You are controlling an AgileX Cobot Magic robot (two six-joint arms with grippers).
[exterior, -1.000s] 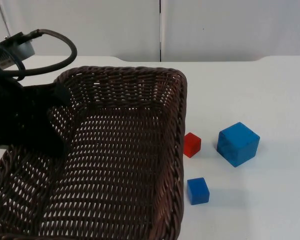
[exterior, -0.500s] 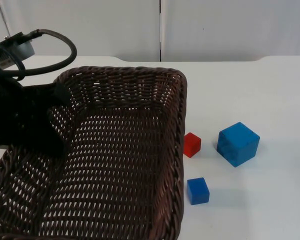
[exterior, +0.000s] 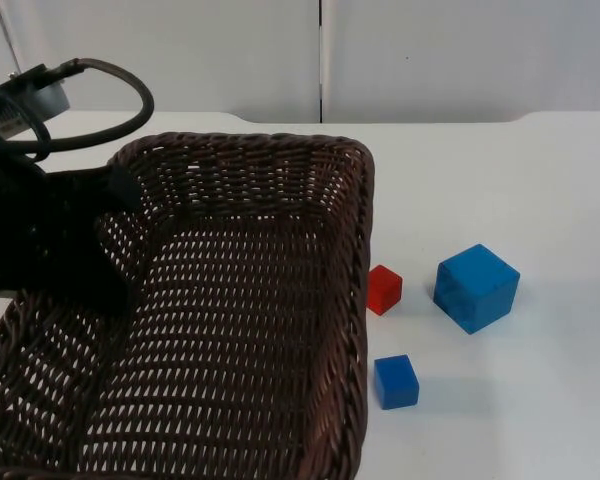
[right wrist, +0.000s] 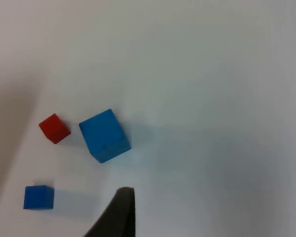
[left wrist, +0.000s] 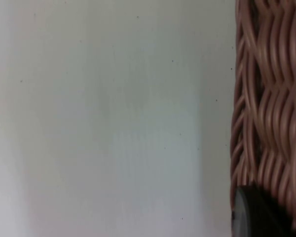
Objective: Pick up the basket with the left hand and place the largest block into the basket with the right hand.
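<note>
The dark brown wicker basket [exterior: 280,160] stands close under the top camera, on the table. My left gripper [exterior: 98,283] is shut on the basket's left rim. In the left wrist view the woven rim [left wrist: 266,98] runs beside a black fingertip [left wrist: 254,215]. To the basket's right, three blocks rest on the table. The largest is a big blue block [exterior: 476,288] [right wrist: 104,135]. A small red block [exterior: 384,290] [right wrist: 54,128] and a small blue block [exterior: 396,382] [right wrist: 38,197] lie nearer the basket. My right gripper [right wrist: 116,215] hovers above the blocks, apart from them.
The white table [exterior: 540,180] stretches open to the right and behind the blocks, ending at the grey partition wall [exterior: 430,50]. The small red block sits almost against the basket's right wall.
</note>
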